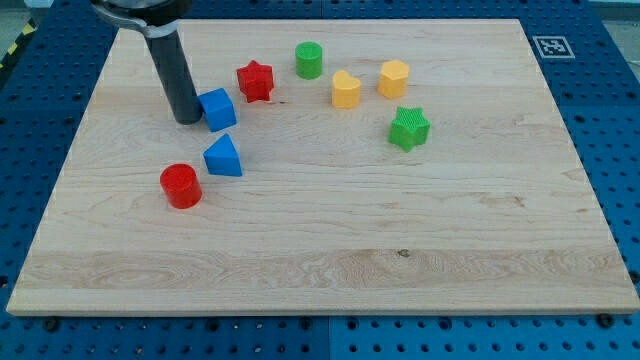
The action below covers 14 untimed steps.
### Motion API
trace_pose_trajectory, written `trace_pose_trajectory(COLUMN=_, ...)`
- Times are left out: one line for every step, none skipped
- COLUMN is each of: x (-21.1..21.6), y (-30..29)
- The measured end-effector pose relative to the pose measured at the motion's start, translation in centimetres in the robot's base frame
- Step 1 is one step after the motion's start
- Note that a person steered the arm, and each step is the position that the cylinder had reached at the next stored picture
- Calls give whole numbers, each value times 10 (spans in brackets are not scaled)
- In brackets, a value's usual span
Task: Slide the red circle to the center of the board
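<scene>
The red circle (181, 186) lies on the wooden board (330, 260) at the view's left, below the middle row. My tip (187, 119) stands on the board above it, touching or almost touching the left side of the blue cube (218, 109). A blue triangle (223, 157) lies between the cube and the red circle, just up and right of the circle.
A red star (256, 81), a green circle (309, 61), a yellow block (345, 90), a yellow hexagon (393, 78) and a green star (408, 128) lie across the board's upper middle. A marker tag (548, 46) sits at the top right corner.
</scene>
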<state>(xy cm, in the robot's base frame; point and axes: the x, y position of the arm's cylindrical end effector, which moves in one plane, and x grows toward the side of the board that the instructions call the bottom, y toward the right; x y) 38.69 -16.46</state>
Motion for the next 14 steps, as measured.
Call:
trace_pose_trajectory(x=0, y=8)
trace_pose_trajectory(x=12, y=-14)
trace_pose_trajectory(x=47, y=-39)
trace_pose_trajectory(x=80, y=-40)
trace_pose_trajectory(x=101, y=-40)
trace_pose_trajectory(x=104, y=-36)
trace_pose_trajectory(x=104, y=-21)
trace_pose_trajectory(x=105, y=8)
trace_pose_trajectory(x=110, y=33)
trace_pose_trajectory(x=124, y=64)
trace_pose_trajectory(x=145, y=97)
trace_pose_trajectory(x=169, y=129)
trace_pose_trajectory(x=171, y=153)
trace_pose_trajectory(x=171, y=180)
